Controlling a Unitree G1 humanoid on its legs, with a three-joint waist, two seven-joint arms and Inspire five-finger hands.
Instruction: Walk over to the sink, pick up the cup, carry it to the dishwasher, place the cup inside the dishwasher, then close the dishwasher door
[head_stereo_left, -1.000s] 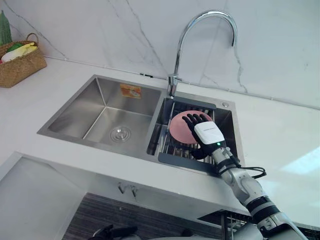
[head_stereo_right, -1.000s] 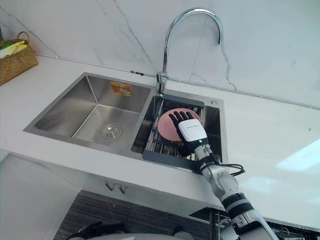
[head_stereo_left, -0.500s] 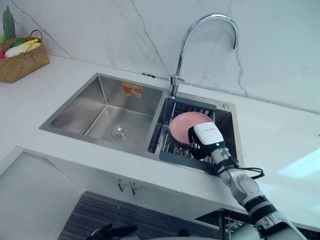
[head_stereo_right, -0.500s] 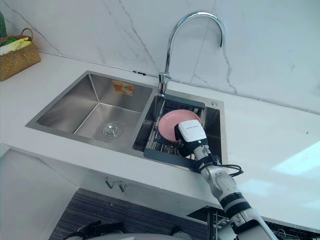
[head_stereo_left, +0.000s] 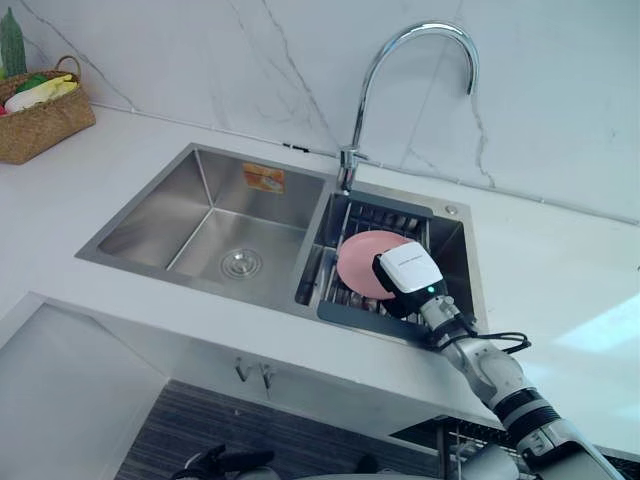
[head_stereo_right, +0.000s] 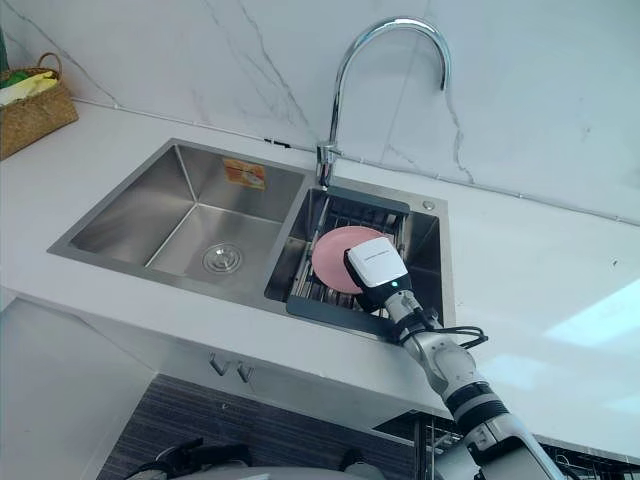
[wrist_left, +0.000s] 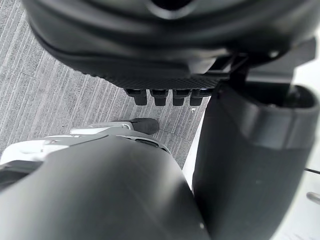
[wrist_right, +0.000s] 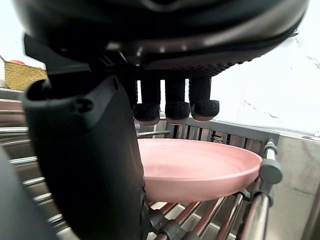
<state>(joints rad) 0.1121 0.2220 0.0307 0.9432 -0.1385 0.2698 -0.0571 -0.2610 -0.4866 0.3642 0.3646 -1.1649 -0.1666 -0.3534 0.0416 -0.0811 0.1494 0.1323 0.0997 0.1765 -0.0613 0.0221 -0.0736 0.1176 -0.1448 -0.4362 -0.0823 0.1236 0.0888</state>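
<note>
No cup shows; a pink plate (head_stereo_left: 358, 262) lies on the wire rack (head_stereo_left: 345, 314) in the right basin of the steel sink (head_stereo_left: 150, 215). My right hand (head_stereo_left: 406, 272) sits at the plate's near right rim. In the right wrist view its fingers (wrist_right: 175, 109) are curled over the pink plate (wrist_right: 205, 167) and the thumb (wrist_right: 85, 165) covers the rim's near edge, so the hand is shut above the plate. My left hand (wrist_left: 165, 55) hangs over grey floor with its fingers straight.
A tall chrome faucet (head_stereo_left: 400, 60) arches over the sink's divider, just behind the rack. The left basin (head_stereo_left: 235, 250) holds only its drain. A woven basket (head_stereo_left: 40, 115) of produce stands at the far left of the white counter (head_stereo_left: 560, 270).
My right hand's fingers, spread straight over the plate a second ago, have curled down above it. The view has shifted slightly; the plate stays on the rack.
</note>
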